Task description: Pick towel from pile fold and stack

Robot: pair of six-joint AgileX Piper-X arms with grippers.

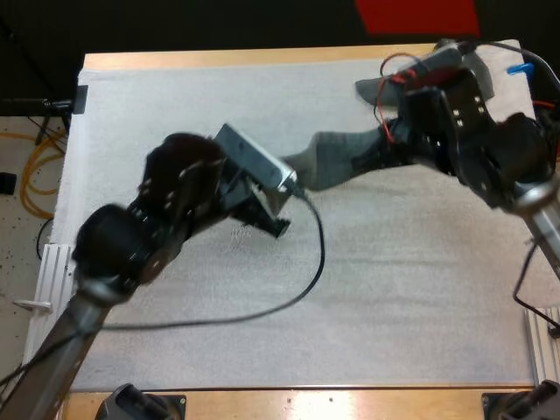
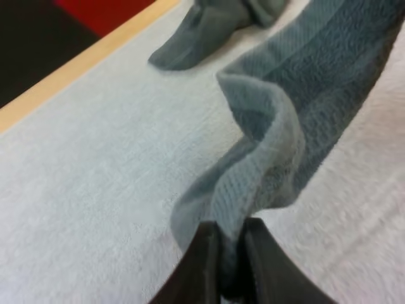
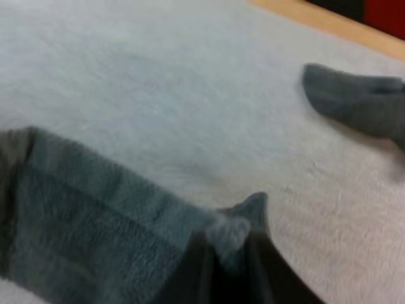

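Left pincer [image 2: 231, 235] clamped on towel [image 2: 316, 95] corner; right pincer [image 3: 229, 247] clamped on opposite end; second towel [image 3: 357, 104] lies apart.

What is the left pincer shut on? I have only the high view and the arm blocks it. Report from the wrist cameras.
Observer: The left pincer is shut on a folded edge of the dark grey-green towel, pressing it from both sides.
Operator: Now check the right one.
Observer: The right pincer pinches a corner of the same towel; the corner pokes up out of the grip.
Operator: Tell me what lies beyond it.
Observer: A second towel lies crumpled on the white mat, apart from the held one, near the table's wooden edge.
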